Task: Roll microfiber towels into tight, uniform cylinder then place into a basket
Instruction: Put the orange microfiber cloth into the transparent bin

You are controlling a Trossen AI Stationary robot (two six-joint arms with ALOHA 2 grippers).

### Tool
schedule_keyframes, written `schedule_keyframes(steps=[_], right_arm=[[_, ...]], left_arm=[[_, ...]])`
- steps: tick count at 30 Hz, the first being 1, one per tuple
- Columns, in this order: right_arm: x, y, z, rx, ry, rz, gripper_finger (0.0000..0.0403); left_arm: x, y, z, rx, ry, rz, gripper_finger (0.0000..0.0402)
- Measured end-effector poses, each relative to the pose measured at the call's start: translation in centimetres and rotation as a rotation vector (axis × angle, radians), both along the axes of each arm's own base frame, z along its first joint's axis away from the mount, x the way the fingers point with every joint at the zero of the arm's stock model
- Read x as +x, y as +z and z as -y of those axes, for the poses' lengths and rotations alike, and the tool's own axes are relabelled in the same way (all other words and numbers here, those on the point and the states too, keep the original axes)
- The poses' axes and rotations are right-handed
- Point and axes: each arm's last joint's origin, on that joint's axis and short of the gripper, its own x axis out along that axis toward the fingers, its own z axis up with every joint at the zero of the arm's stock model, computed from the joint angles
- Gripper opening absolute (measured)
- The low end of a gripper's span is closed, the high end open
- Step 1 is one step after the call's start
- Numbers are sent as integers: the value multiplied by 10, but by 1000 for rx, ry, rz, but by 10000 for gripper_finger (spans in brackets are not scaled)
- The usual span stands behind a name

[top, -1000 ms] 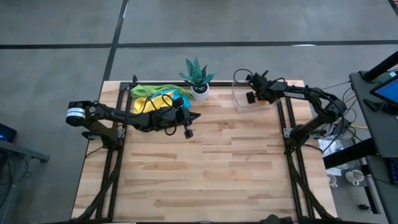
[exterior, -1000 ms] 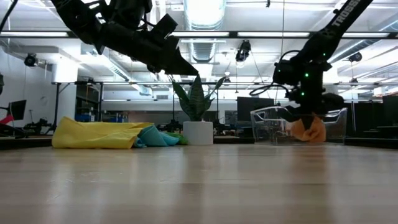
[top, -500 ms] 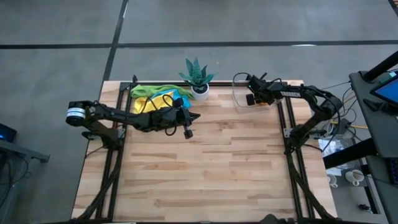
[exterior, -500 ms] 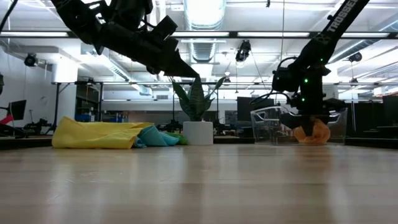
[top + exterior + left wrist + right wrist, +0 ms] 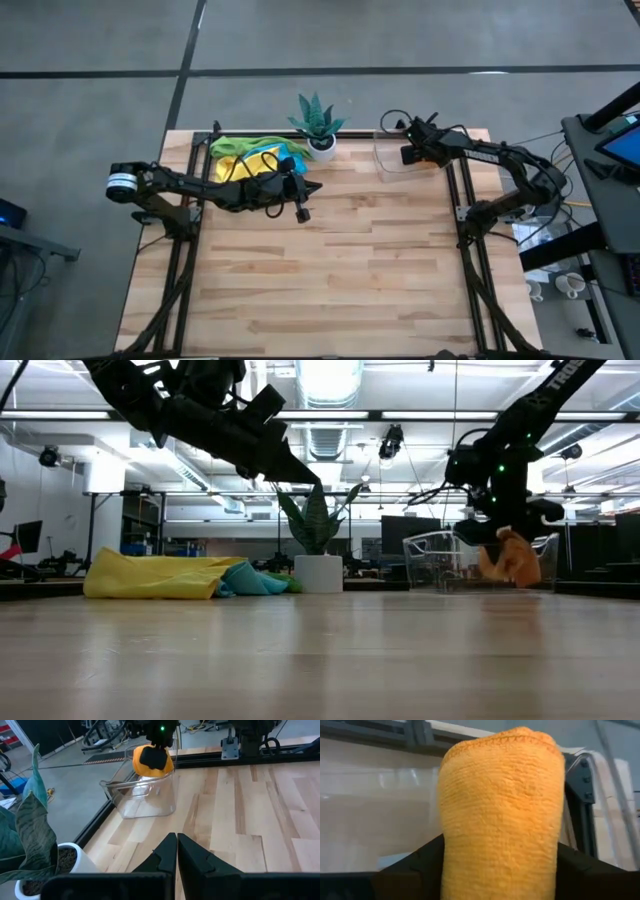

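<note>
An orange towel roll [image 5: 502, 805] stands tilted at the far right end of the clear basket [image 5: 145, 800], between the fingers of my right gripper [image 5: 500, 528], which are spread wide. In the low view the orange roll [image 5: 510, 558] reaches from the gripper down toward the basket [image 5: 430, 560] floor. Loose yellow [image 5: 160, 577], light blue [image 5: 250, 578] and green towels [image 5: 245, 148] lie heaped on the table at the far left. My left gripper [image 5: 176, 840] is shut on nothing and hangs above the table [image 5: 330, 270], near the plant. My right gripper's spread fingers [image 5: 420, 862] stand on either side of the orange roll's upper part [image 5: 470, 850], which fills the gap and seems to lie against both inner sides. The fingers slant down from above, along the roll. Its lower end [image 5: 515, 580] is down in the basket.
A spiky green plant in a white pot [image 5: 318, 125] stands at the far edge between the towel heap and the basket [image 5: 385, 165]. The arms' black frames [image 5: 465, 210] run along both sides. Bare wood fills the middle and near part of the table.
My right gripper dipped a little into the basket, then rose and drew slightly toward the table's right edge. More of the orange roll now shows below it, and its lower end stays low in the basket.
</note>
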Motion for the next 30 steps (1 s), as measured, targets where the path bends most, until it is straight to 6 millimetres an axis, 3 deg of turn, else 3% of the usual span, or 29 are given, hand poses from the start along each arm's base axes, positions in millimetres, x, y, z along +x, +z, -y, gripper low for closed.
schedule_keyframes(steps=[17, 30], right_arm=[[3, -20, 7, 53, 0, -15, 252], [4, -22, 7, 60, 3, -16, 249]], left_arm=[[0, -1, 0, -4, -10, -5, 0], [0, 0, 0, -4, -11, 4, 0]])
